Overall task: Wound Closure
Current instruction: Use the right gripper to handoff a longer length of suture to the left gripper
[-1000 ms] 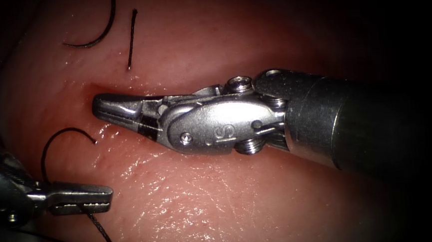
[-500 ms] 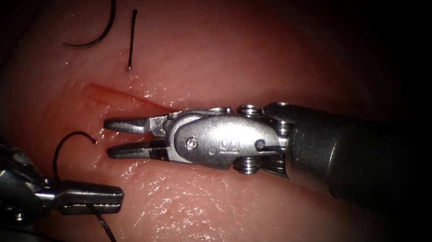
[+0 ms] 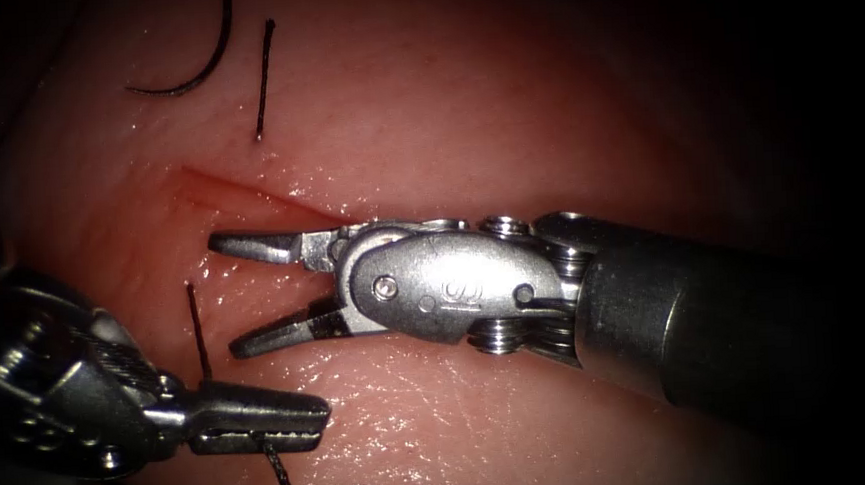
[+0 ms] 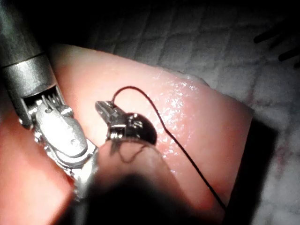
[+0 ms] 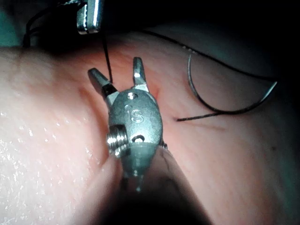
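My right tool point(image 3: 233, 295) lies across the tissue point(image 3: 423, 93) over the cut point(image 3: 219, 183), its jaws open and holding nothing. A short thread end point(image 3: 198, 332) stands between the tips of those open jaws point(image 5: 116, 67). My left tool point(image 3: 303, 419), at the lower left below the cut, is shut on that thread, and the rest of the thread point(image 3: 282, 482) hangs down from its jaws. In the left wrist view the thread point(image 4: 159, 122) arcs away from the left tool's jaws point(image 4: 107, 110). The curved needle point(image 3: 203, 64) lies free on the tissue at the upper left, held by neither tool.
A short cut end of thread point(image 3: 262, 78) sticks out of the tissue just above the cut's left end. Red fluid point(image 3: 199, 192) stains the cut. The right tool's thick shaft point(image 3: 718, 315) crosses the right half of the tissue.
The right tool dropped lower and its jaws went from shut to wide open. The left tool moved right with the thread, and the curled thread end straightened into the gap between the right jaws.
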Robot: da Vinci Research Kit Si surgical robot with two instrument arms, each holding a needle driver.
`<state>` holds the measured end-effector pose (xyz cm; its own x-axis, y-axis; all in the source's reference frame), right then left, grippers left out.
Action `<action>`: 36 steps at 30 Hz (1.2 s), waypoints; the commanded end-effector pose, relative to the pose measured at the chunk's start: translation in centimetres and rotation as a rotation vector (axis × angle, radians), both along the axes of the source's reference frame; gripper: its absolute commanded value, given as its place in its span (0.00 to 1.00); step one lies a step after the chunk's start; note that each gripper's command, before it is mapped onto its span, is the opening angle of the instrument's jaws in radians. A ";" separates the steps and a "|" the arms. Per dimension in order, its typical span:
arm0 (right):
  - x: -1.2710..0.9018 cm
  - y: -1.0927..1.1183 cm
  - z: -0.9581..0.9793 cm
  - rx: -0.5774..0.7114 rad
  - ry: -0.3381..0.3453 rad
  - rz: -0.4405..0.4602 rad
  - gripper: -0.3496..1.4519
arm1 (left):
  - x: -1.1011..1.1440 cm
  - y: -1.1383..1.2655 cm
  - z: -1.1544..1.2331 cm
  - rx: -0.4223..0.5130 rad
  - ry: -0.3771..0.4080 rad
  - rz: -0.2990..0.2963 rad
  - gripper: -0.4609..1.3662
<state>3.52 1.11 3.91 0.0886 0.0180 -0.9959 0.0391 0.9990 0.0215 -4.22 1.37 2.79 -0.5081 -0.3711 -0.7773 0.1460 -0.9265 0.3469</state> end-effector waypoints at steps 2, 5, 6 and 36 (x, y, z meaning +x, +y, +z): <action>0.03 -0.03 0.03 -0.005 0.037 -0.007 0.75 | 0.01 0.01 0.01 0.007 0.001 0.009 0.06; 0.09 -0.08 0.07 0.013 0.068 -0.029 0.80 | 0.04 0.03 0.01 0.008 -0.002 0.011 0.06; 0.10 -0.09 0.07 0.018 0.074 -0.039 0.81 | 0.05 0.03 0.02 0.008 -0.002 0.012 0.06; 0.17 -0.08 -0.07 0.078 0.294 -0.131 0.29 | 0.09 0.06 0.09 0.010 -0.009 0.015 0.06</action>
<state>3.69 1.05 3.82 -0.1971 0.0998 -0.9753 0.1755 0.9823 0.0650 -4.13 1.43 2.90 -0.4952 -0.3674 -0.7872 0.1502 -0.9287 0.3390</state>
